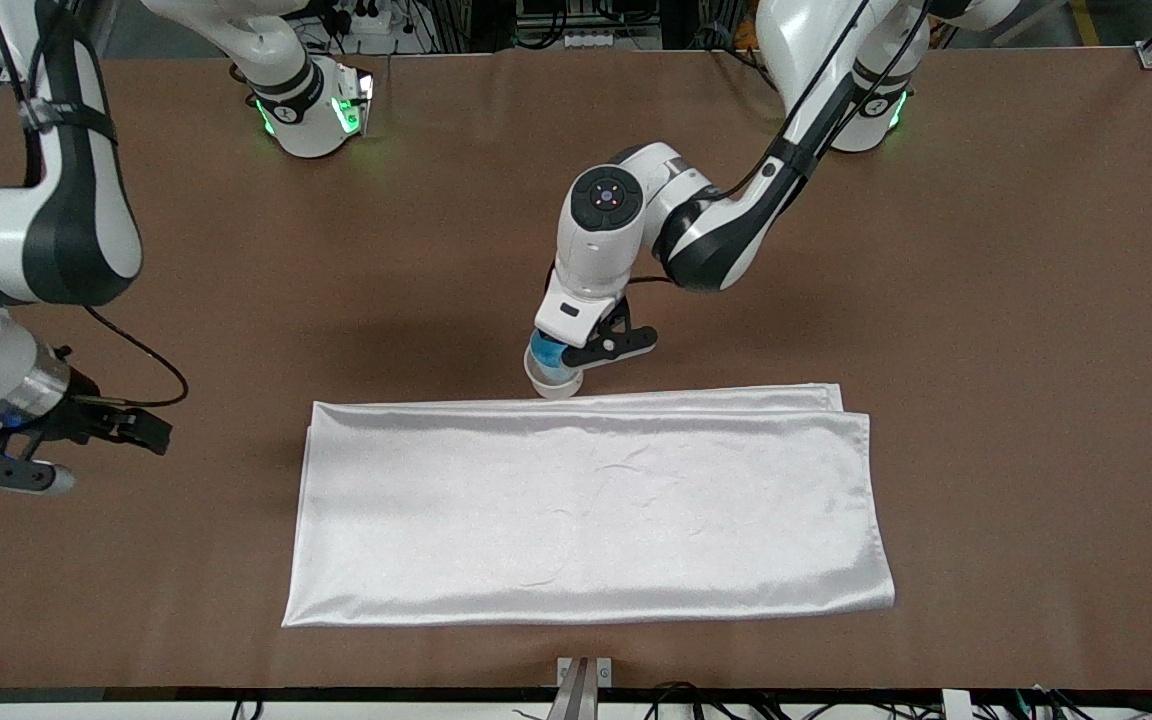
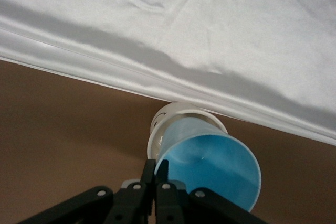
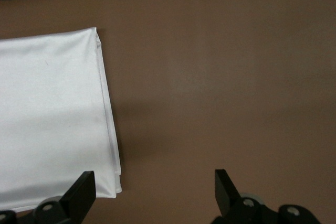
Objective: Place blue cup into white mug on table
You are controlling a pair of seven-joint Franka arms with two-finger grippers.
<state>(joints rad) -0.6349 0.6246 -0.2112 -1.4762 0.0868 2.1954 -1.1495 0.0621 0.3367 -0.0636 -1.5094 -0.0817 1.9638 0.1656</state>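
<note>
The blue cup (image 1: 543,353) is tilted, with its lower part inside the white mug (image 1: 552,384). The mug stands on the brown table (image 1: 986,300), touching the edge of the cloth that is farther from the front camera. My left gripper (image 1: 564,352) is over the mug, shut on the cup's rim. In the left wrist view its fingers (image 2: 156,169) pinch the blue cup's (image 2: 215,166) wall, and the white mug (image 2: 157,129) shows around the cup. The mug's handle is hidden. My right gripper (image 1: 106,460) is open and empty, moving at the right arm's end of the table (image 3: 155,182).
A large folded white satin cloth (image 1: 586,510) lies on the table nearer the front camera than the mug; it also shows in the left wrist view (image 2: 210,35) and the right wrist view (image 3: 47,114). The arms' bases stand along the table's back edge.
</note>
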